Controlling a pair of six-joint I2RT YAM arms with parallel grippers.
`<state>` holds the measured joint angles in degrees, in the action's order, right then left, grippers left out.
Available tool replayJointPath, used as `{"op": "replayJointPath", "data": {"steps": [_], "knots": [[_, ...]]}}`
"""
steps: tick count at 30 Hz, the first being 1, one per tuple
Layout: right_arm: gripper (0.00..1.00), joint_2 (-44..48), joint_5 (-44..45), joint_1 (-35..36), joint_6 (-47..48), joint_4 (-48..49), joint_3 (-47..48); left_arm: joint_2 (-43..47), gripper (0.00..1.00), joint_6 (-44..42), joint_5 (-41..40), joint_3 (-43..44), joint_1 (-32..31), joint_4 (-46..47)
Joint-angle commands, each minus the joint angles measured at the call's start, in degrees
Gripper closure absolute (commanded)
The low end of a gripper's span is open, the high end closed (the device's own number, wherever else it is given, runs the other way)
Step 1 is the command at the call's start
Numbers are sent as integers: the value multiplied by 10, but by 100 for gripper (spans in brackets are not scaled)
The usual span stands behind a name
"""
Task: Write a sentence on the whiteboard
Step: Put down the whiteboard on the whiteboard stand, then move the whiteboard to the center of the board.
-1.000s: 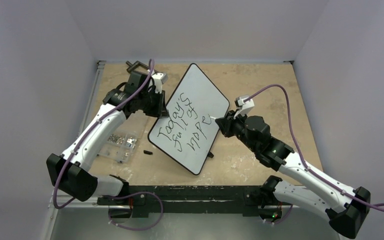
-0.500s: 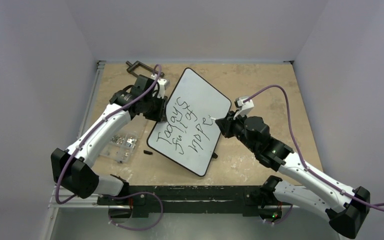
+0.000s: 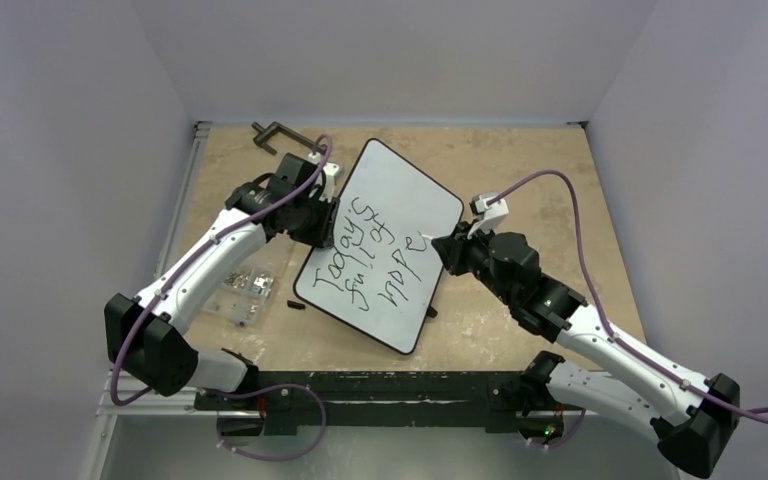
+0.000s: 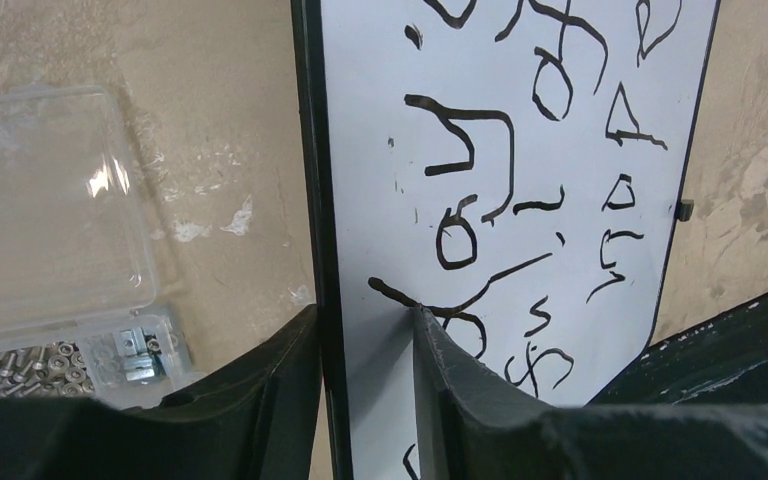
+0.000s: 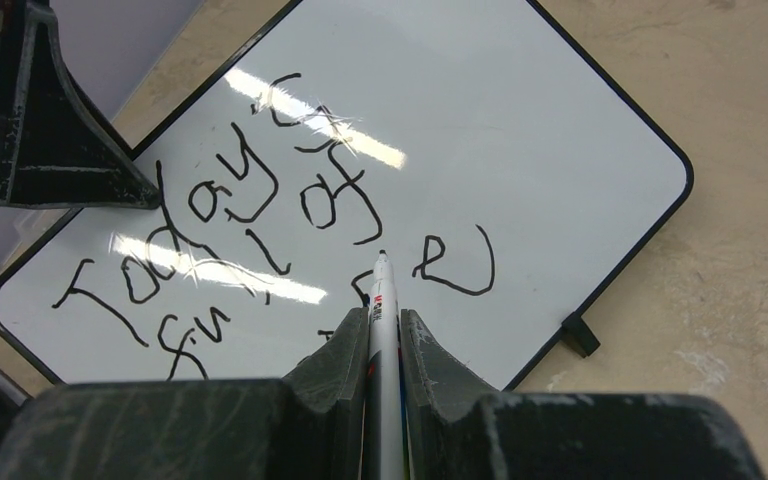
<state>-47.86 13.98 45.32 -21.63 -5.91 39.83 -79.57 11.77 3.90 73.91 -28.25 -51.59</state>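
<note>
Whiteboard (image 3: 405, 185) long axis near-left to far-right, sentence (image 3: 360, 255) along it. Left gripper (image 4: 365, 320) fingers apart astride its rim, contact unclear. Right gripper (image 5: 384, 318) clamps marker (image 5: 381, 285).

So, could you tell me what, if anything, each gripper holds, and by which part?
The right gripper grips a marker by its barrel. The left gripper holds nothing; its open jaws straddle the whiteboard edge.
</note>
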Motion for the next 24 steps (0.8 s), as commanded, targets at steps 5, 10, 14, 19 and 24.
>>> {"op": "replayJointPath", "data": {"steps": [5,10,14,19,24], "knots": [[100,4,1,-2,-3,19,-3,2,58,-13,5,17,-12,-41],[100,5,2,-2,-1,16,-2,16,50,-9,11,28,-13,-43],[100,7,2,-2,0,14,-2,27,45,-6,15,33,-13,-46],[100,10,1,-2,0,12,-2,46,39,6,8,53,-12,-57],[100,11,-1,-3,0,12,-1,56,41,19,-52,105,-11,-96]]}}
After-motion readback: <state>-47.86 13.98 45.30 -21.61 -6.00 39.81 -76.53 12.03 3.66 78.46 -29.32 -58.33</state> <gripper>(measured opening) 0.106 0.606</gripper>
